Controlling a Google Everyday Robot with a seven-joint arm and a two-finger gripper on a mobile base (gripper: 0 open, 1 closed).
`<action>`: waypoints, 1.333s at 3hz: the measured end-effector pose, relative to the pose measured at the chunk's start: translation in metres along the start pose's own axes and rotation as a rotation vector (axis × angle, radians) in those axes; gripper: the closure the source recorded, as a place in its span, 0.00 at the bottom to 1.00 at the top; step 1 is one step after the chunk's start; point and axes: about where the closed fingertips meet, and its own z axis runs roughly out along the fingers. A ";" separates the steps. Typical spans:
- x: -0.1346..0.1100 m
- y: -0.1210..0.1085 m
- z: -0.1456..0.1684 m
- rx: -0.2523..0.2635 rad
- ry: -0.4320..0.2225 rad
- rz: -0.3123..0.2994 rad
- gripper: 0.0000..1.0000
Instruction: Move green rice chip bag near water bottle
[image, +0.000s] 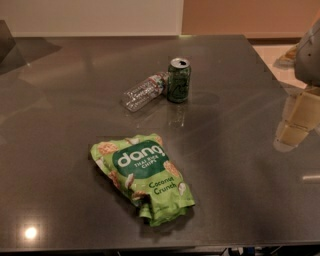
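Observation:
The green rice chip bag (142, 176) lies flat on the dark table (60, 125), near its front edge, with "dang" and "Coconut Crunch" facing up. The water bottle (144, 91) is clear and crushed; it lies on its side farther back, its cap end against a green soda can. My gripper (292, 125) is cream-coloured and hangs at the right edge of the view, above the table's right side. It is well to the right of the bag and the bottle and touches neither.
A green soda can (178, 80) stands upright just right of the bottle. The table's front edge runs along the bottom of the view, and its right edge lies beyond the gripper. A pale wall stands behind the table.

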 end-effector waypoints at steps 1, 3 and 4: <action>0.000 0.000 0.000 0.000 0.000 0.000 0.00; -0.032 0.008 0.010 -0.079 -0.029 0.023 0.00; -0.075 0.025 0.031 -0.167 -0.058 0.058 0.00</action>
